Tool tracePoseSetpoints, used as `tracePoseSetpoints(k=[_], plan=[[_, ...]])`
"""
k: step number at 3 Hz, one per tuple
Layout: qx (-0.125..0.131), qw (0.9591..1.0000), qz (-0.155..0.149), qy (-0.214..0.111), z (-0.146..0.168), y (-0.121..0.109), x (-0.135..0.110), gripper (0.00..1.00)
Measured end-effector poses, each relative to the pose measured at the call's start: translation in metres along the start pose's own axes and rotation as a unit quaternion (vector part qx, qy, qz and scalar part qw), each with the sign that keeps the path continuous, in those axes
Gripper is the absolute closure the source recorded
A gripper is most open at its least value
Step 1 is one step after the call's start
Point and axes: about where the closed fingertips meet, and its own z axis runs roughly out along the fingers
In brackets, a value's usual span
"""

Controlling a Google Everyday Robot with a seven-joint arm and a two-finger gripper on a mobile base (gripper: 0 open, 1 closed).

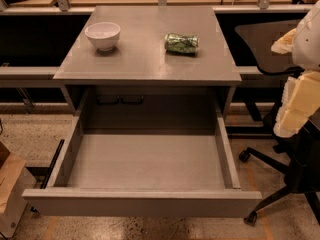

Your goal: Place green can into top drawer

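The green can point(181, 43) lies on its side on the grey table top point(145, 59), right of the middle. The top drawer point(145, 164) is pulled out wide below the table top, toward the camera, and its inside is bare. Its flat front panel point(142, 203) is nearest the camera. My gripper point(295, 101), white and cream, hangs at the right edge of the view, beside the table and well to the right of the can. It holds nothing that I can see.
A white bowl point(103, 35) stands upright on the table top at the back left. A black office chair point(285, 149) with castors stands right of the drawer, behind the gripper. A cardboard box point(10, 184) sits on the floor at the left.
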Motion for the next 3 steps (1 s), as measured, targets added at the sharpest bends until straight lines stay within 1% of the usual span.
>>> tracePoseSetpoints(k=[1, 2, 3], plan=[[0.005, 1.0, -0.002, -0.004, 0.0, -0.004, -0.005, 0.0], [0.01, 0.9996, -0.012, -0.023, 0.006, -0.026, -0.025, 0.0], [0.022, 0.9985, -0.015, -0.048, 0.012, -0.059, -0.049, 0.0]])
